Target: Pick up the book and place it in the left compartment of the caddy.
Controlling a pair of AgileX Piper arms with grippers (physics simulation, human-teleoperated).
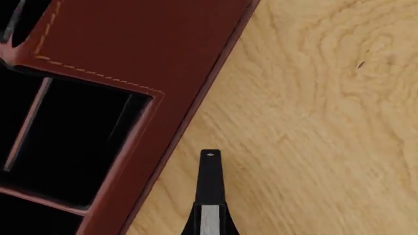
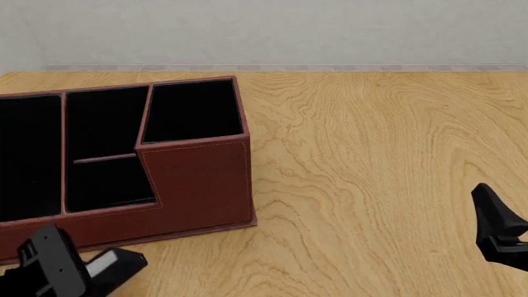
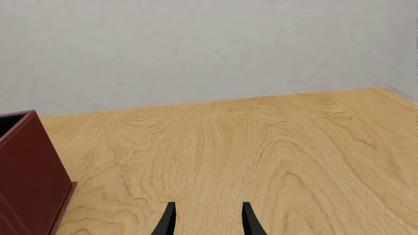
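The reddish-brown caddy (image 2: 198,179) stands at the left of the table, its taller square bay (image 2: 191,111) at its right end. The long undivided left compartment (image 2: 25,218) runs off the left edge of the front view; its black inside shows nothing I can tell apart. The book is visible in the front and left wrist views. My left gripper (image 2: 138,260) is shut on the book, low over the table just in front of the caddy's front wall. In the left wrist view it (image 1: 210,156) lies beside the caddy (image 1: 130,44). My right gripper (image 3: 207,220) is open and empty at the right (image 2: 488,199).
The bay crossed by a thin divider (image 2: 103,158) lies between the left compartment and the tall bay. Bare wooden tabletop (image 2: 371,154) spreads right of the caddy. A pale wall (image 3: 209,49) backs the table's far edge. The caddy's corner shows in the right wrist view (image 3: 26,166).
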